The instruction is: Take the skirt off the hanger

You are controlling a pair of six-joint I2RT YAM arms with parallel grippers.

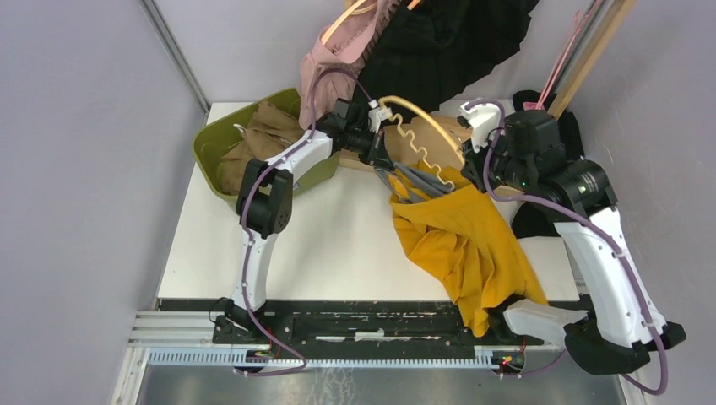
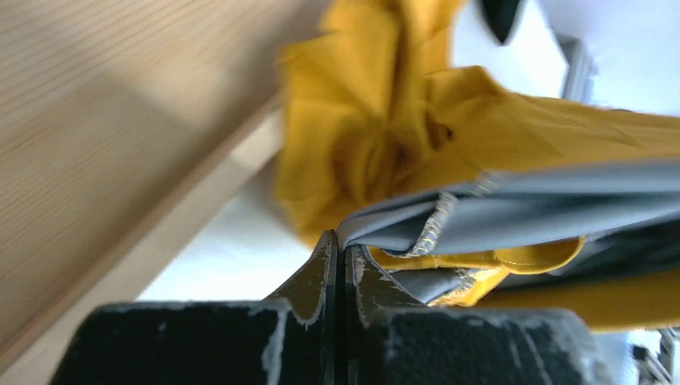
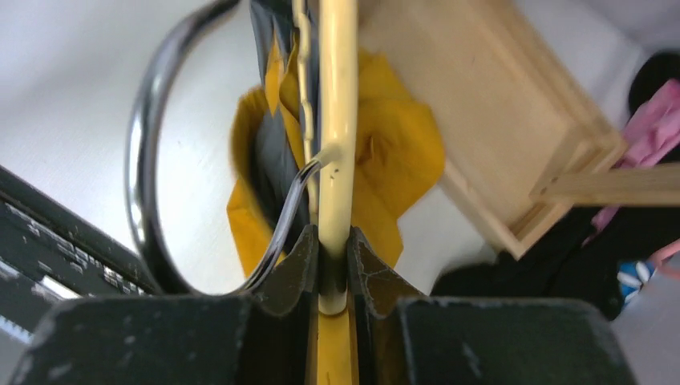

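The left gripper (image 2: 338,249) is pressing its two fingers flat together, and the folded edge of the grey lining (image 2: 545,212) is meeting them right at the tips, so it appears to be pinching that thin cloth. Just past the tips the mustard skirt (image 2: 385,120) is bunching up in crumpled folds, with the lining running off to the right across it. A pale wooden board (image 2: 104,120) is slanting across the left of that wrist view, close beside the cloth. The right gripper (image 3: 333,241) is clamping the cream bar of the hanger (image 3: 337,96) between its fingers, the bar running straight up out of the jaws. A dark metal hook (image 3: 144,144) is curving away from the bar in a wide loop to the left, and yellow and grey cloth is hanging just behind the bar. Seen from above, the two grippers are sitting near each other at the far middle of the white table (image 1: 338,245), and the skirt is draping from between them towards the near right edge, by the right arm's base. A green bin (image 1: 205,156) is standing at the far left corner with brown clothes (image 1: 262,135) inside. A pink garment (image 1: 338,51) and a black garment (image 1: 447,42) are hanging behind the table.
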